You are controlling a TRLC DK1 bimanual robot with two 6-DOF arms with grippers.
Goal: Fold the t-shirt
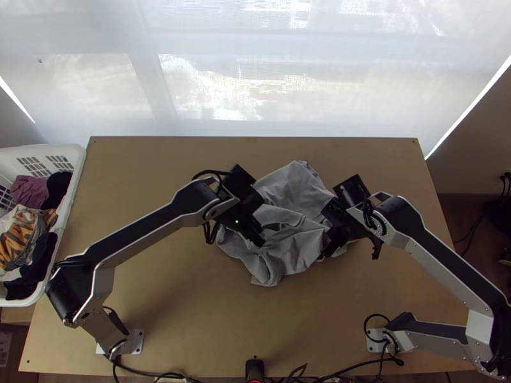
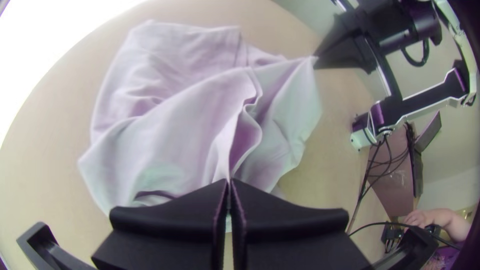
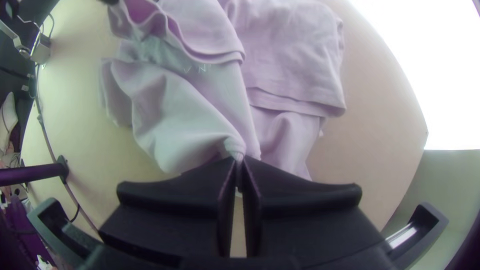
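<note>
So the grey t-shirt [image 1: 294, 249] is kinda bunched up mid-bench [image 1: 211, 313]. Right end effector [image 1: 329, 253] has a bit of it pinched, left end effector [image 1: 260, 242] is nipping a fold too. Sheer white blind [image 1: 255, 45] past the bench's far edge.

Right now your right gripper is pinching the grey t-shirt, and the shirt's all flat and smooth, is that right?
Not flat and smooth: the top view shows the grey t-shirt bunched and wrinkly. Your right gripper bit is fine.
</note>
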